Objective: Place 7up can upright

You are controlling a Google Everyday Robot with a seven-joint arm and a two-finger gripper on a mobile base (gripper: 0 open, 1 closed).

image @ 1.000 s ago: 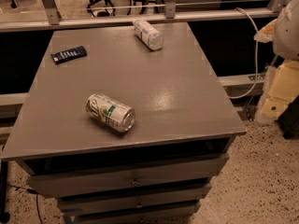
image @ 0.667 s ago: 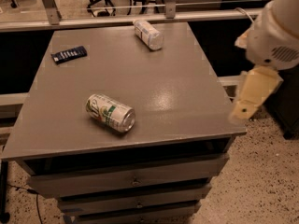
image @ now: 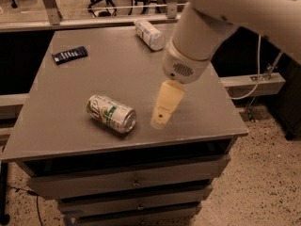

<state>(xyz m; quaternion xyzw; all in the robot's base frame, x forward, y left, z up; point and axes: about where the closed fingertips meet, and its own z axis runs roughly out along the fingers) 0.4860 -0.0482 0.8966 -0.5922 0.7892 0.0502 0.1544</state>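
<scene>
The 7up can, white-silver with green lettering, lies on its side near the front left of the grey table, its silver top pointing to the front right. My gripper hangs from the big cream arm over the table, just to the right of the can and a short gap away from it, pointing down at the tabletop. It holds nothing that I can see.
A plain white and pale-blue can lies on its side at the table's back edge. A small dark flat object lies at the back left. Drawers run below the tabletop. Office chairs and a rail stand behind.
My arm has swung in from beyond the table's right edge to over the tabletop, bringing the gripper close to the right of the 7up can. The cans have not moved.
</scene>
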